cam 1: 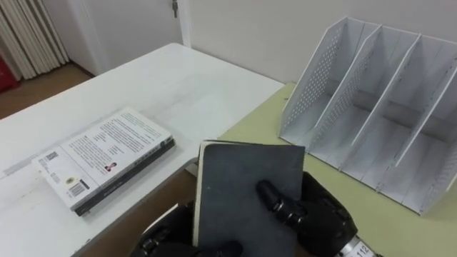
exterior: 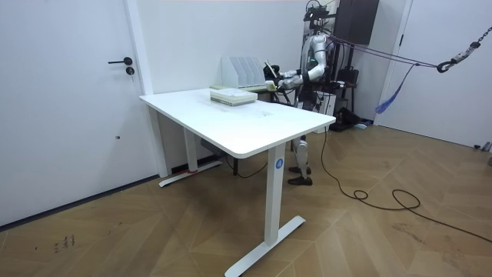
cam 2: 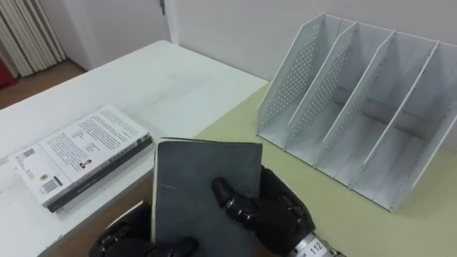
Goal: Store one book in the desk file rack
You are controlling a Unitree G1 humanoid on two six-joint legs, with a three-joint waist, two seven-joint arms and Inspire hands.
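At the bottom centre of the frame I held the black book [cam 1: 239,200] between both hands, its cover facing up and its top edge tipped away from me. My right hand [cam 1: 321,214] was wrapped round its right side from beneath, with the thumb pressed on the cover. My left hand [cam 1: 161,239] sat at the lower left corner, with a finger curled over the book's bottom edge. The book hung above the near edge of the pale green desk [cam 1: 264,121], well apart from the rack.

To the left of centre, a white book [cam 1: 107,153] lay flat on the white table [cam 1: 171,86], near that table's right edge and apart from the one in my hands.

Farther off, in the upper right, the white perforated file rack [cam 1: 378,107] stood on the green desk, its slanted dividers forming side-by-side slots open towards me. In the room view I stood at the far end of the white table, beside the rack.
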